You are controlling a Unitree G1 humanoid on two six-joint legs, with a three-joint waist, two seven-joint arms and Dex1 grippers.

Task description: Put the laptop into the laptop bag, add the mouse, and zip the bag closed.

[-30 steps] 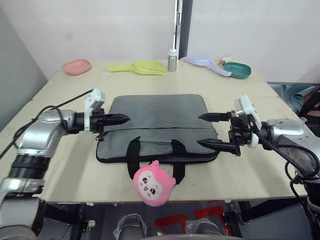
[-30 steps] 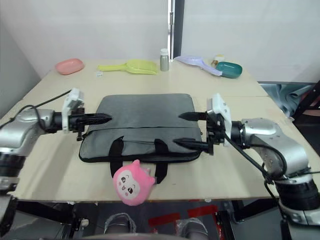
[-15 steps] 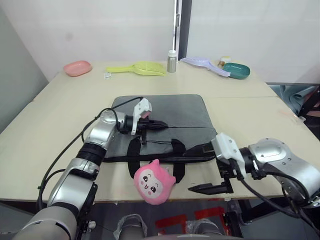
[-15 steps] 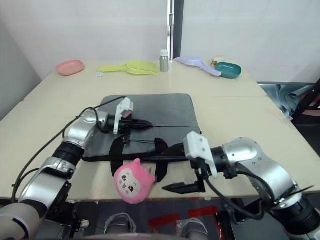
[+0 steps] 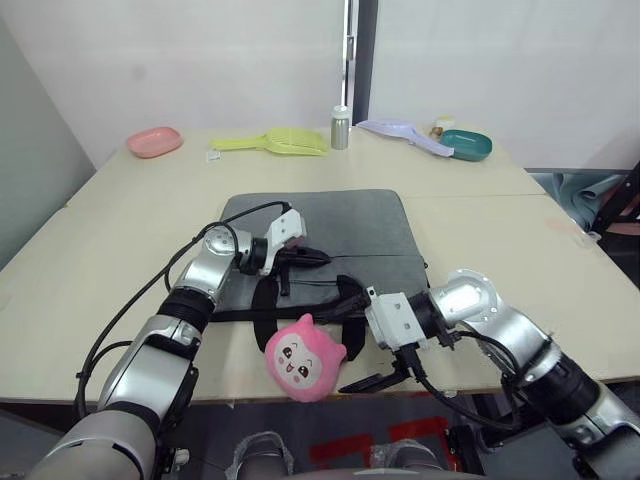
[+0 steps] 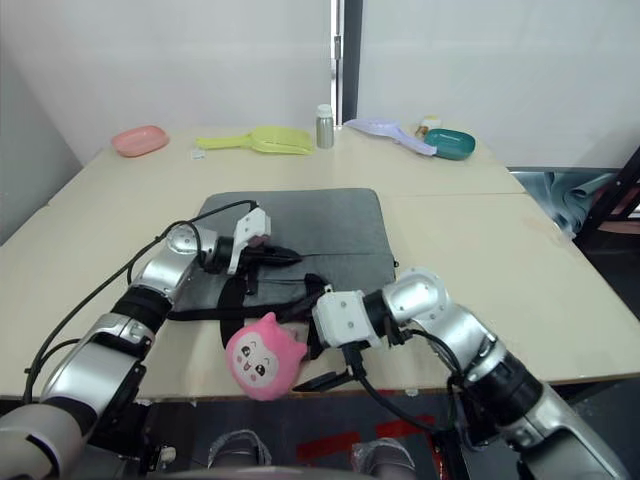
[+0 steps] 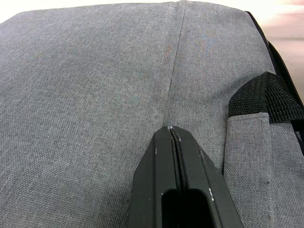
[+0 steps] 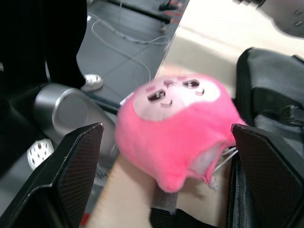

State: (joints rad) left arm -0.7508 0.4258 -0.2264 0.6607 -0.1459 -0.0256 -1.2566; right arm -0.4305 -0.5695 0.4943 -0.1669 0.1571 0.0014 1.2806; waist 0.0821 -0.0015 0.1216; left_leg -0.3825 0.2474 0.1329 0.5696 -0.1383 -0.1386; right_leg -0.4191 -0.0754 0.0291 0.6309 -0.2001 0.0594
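- far left of the pale wooden table (image 5: 90, 230): a pink oval dish (image 5: 154, 141); to its right, along the far edge, a yellow-green plastic scoop (image 5: 272, 142), a small grey metal bottle with a white cap (image 5: 340, 127), a lilac plastic scoop (image 5: 405, 132) and a teal oval dish (image 5: 466, 145).
- left gripper (image 5: 318, 257): its two black fingers are pressed together with no gap, lying on top of the bag's grey fabric near the left strap; the left wrist view shows the joined fingers (image 7: 176, 185) resting along a seam, nothing visibly between them.
- centre: the flat grey fabric laptop bag with black trim (image 5: 340, 225) lies on the table, its two black-and-grey strap handles (image 5: 345, 297) toward the near edge.
- near centre: a pink round plush toy with a face (image 5: 303, 358) sits at the near table edge, just in front of the handles and touching the bag.
- right gripper (image 5: 385, 345): spread wide at the near edge of the table, just right of the plush toy; in the right wrist view its fingers (image 8: 71, 175) stand on either side of the toy without touching it.
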